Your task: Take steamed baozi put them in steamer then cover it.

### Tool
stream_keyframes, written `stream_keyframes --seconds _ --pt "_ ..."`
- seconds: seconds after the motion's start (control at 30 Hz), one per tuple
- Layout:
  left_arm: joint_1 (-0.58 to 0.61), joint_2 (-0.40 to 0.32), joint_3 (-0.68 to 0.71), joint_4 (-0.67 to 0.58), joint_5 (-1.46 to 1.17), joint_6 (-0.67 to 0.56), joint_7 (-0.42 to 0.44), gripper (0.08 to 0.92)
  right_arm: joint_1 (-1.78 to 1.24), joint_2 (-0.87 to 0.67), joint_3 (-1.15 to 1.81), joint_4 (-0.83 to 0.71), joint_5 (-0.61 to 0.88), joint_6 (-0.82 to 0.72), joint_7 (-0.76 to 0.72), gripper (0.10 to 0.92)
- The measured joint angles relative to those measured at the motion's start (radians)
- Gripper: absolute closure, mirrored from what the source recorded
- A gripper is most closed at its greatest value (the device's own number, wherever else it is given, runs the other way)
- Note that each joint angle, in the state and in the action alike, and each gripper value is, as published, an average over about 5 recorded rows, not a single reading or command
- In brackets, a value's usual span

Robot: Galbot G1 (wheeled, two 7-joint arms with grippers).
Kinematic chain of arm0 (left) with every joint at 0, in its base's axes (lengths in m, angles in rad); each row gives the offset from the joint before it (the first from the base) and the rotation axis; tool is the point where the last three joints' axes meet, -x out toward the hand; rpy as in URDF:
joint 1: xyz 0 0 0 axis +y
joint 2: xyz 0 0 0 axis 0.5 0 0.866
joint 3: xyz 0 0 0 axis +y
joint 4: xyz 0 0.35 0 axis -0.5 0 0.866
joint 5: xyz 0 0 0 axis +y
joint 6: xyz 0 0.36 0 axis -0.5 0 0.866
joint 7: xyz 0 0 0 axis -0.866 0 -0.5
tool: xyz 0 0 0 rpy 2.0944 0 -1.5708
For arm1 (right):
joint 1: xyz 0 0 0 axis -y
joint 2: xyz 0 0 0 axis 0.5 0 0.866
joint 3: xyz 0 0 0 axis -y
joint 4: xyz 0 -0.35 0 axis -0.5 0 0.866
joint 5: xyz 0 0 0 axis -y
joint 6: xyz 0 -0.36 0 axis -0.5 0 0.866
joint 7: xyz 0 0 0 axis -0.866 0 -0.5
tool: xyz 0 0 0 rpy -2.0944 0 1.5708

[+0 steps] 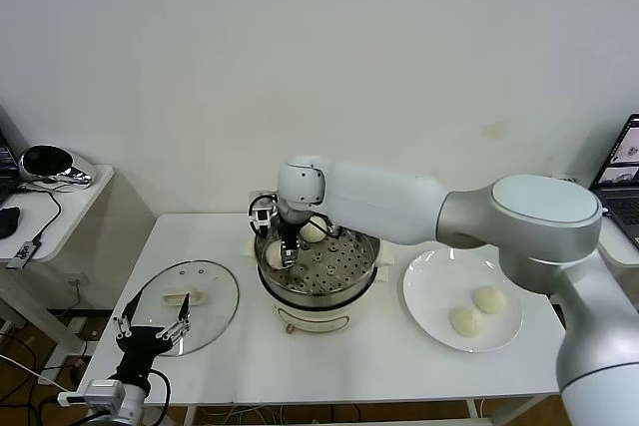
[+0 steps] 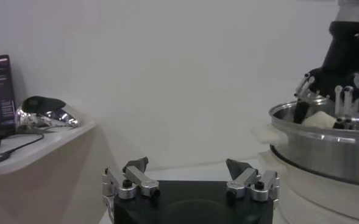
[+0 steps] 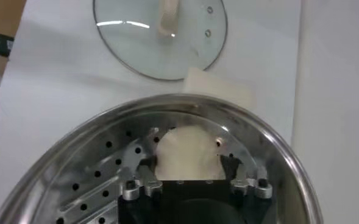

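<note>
Right tool point(image 1: 287, 251) is inside the steamer point(image 1: 351, 284) at surface centre, fingers spread around a baozi point(image 3: 188, 154) — none gripped. Cover point(image 1: 208, 308) lies near the left edge; plate point(image 1: 431, 291) right. Left tool point(image 1: 153, 325) open, empty, at the front-left corner.

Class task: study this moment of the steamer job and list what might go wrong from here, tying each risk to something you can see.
1. The right gripper stands open low in the steamer, straddling a baozi; lifting out carelessly might drag it.
2. Two baozi remain on the plate; the right arm reaching back may brush the steamer rim.
3. The cover lies flat by the open left gripper; its low handle may be hard to grasp.
</note>
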Motion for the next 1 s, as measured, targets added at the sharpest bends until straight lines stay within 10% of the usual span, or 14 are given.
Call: stream_keyframes --seconds 1.0 --pt "0.025 0.012 -0.001 0.001 0.014 0.001 0.002 0.177 0.054 -0.879 0.025 0.507 -0.349 0.276 -0.273 0.203"
